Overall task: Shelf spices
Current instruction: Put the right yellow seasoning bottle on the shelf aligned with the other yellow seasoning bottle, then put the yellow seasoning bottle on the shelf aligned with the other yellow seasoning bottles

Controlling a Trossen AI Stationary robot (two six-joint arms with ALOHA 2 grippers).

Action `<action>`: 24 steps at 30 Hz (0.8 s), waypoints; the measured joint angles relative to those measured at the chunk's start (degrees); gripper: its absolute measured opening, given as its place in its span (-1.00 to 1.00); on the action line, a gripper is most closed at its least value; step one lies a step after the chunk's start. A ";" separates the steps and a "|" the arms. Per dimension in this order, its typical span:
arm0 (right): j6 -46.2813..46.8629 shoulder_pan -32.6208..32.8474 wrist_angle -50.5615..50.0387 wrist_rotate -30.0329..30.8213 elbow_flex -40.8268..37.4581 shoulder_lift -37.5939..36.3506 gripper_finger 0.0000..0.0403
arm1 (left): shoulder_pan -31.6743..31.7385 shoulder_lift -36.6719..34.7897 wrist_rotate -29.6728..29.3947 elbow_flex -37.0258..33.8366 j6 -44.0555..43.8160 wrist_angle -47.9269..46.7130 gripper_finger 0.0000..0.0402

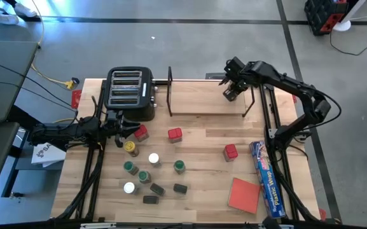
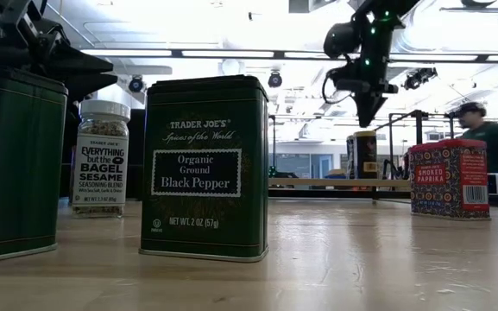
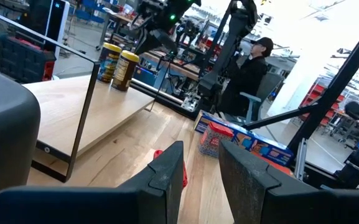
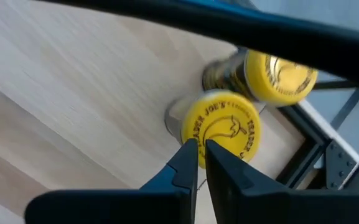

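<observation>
Hovering at the far end of the shelf point(image 1: 202, 105) with the right gripper point(image 4: 199, 148) pinched nearly closed and empty, just above two yellow-topped jars point(image 4: 221, 127) standing close together on its board (risking toppling both if dropping lower); waiting with the left gripper point(image 3: 199, 167) spread wide beside the toaster point(image 1: 130, 92).

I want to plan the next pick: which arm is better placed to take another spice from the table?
Left. The left gripper hovers open beside the red-topped spice tin; the right gripper is away over the black wire shelf.
</observation>
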 joint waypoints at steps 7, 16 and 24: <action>0.65 9.98 5.10 -0.65 2.76 -6.24 -0.88 | 0.01 0.00 0.26 0.00 -0.07 0.00 -0.52; -4.02 31.54 30.19 -15.40 -7.17 -5.87 -0.88 | -0.01 0.02 -0.43 0.00 -0.02 0.13 -0.52; -7.59 38.12 45.23 -19.26 -10.12 3.32 -0.64 | -0.01 0.12 1.43 0.00 -6.19 0.26 -0.52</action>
